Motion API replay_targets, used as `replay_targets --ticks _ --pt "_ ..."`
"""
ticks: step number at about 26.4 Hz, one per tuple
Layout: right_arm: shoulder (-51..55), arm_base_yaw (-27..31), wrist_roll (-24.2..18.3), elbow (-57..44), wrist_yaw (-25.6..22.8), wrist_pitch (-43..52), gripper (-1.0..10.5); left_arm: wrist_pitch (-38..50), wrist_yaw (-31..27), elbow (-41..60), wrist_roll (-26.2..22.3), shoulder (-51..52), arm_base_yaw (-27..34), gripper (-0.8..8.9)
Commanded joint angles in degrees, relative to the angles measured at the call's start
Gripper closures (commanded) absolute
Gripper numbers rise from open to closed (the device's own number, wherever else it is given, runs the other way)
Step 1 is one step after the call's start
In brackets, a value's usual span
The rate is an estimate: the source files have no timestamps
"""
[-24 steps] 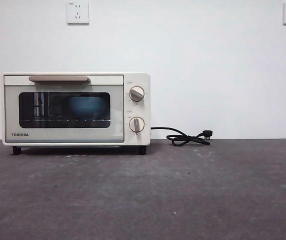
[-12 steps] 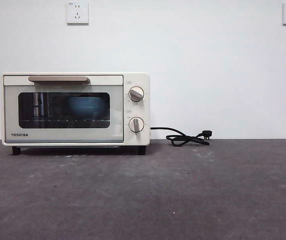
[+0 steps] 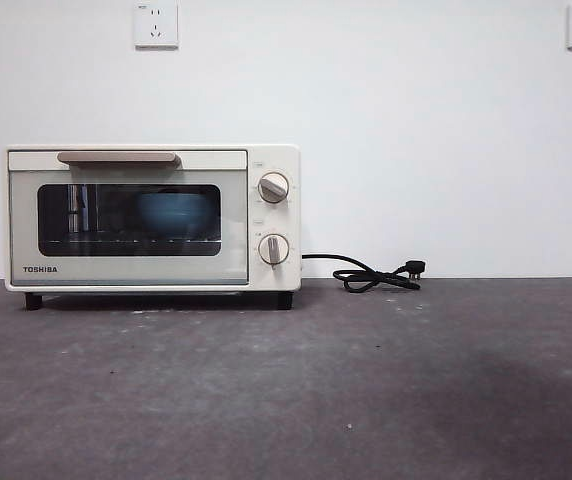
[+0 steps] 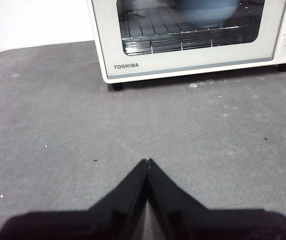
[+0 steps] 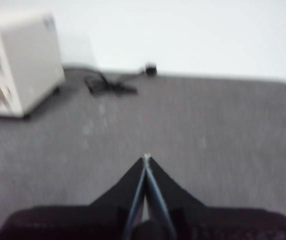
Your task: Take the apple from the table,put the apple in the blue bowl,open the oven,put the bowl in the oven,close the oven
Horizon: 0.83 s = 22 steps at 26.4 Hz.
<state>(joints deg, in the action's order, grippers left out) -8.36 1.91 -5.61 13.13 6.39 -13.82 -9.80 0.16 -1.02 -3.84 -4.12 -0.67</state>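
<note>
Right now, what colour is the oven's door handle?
Tan, a flat bar handle across the top of the cream-white Toshiba toaster oven; the front view shows it best.

Very little differs across the front view. The oven (image 3: 152, 218) sits a hair further right and lower than half a second ago, back where it showed a second ago; the wall sockets (image 3: 156, 25) shift the same way, so this looks like camera wobble. A faint shadow has darkened the worktop (image 3: 526, 400) at the right.
</note>
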Motion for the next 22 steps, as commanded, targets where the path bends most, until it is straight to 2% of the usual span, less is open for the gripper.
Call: replay_targets --ticks 1,6,22 --pt "3.6 0.0 -0.6 -5.3 0.0 1.0 9.4 0.4 -0.1 0.6 0.5 0.0 -0.1 8.17" --pt "8.0 0.0 -0.1 -12.2 -0.4 4.9 9.4 0.3 -0.1 0.6 0.4 0.0 -0.1 8.17" --pt "7.8 0.0 1.9 -12.3 -1.5 3.6 9.4 0.4 -0.2 0.6 0.5 0.0 -0.1 8.17"
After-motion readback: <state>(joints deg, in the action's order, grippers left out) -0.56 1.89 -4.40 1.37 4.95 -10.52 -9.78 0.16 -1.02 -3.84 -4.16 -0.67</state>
